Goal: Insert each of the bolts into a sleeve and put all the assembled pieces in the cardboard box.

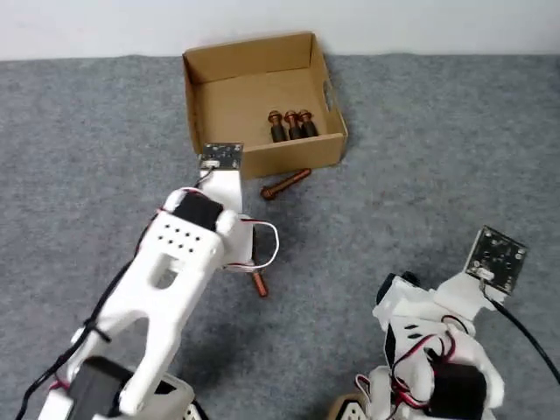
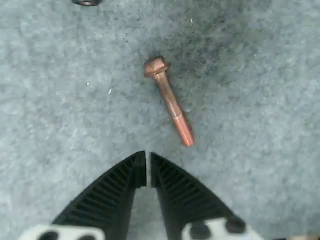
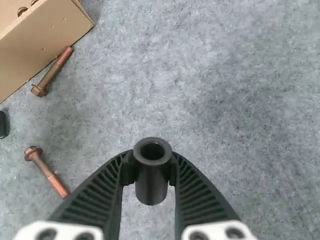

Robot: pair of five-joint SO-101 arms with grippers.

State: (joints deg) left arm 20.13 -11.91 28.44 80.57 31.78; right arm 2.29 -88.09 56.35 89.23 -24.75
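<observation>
Presently, a black sleeve [image 3: 151,172] is held clamped in the right gripper [image 3: 151,161], its bore left open. The left gripper [image 2: 148,167] is seen with its jaws together, just short of a bolt [image 2: 170,102] lying flat on the carpet [image 2: 250,60]. A second bolt [image 1: 285,184] lies beside the cardboard box [image 1: 262,159], where three assembled pieces [image 1: 293,125] are kept. If the bolt is pinched near its tip, too little shank may be left for the bore. It could also be nudged and rolled aside.
</observation>
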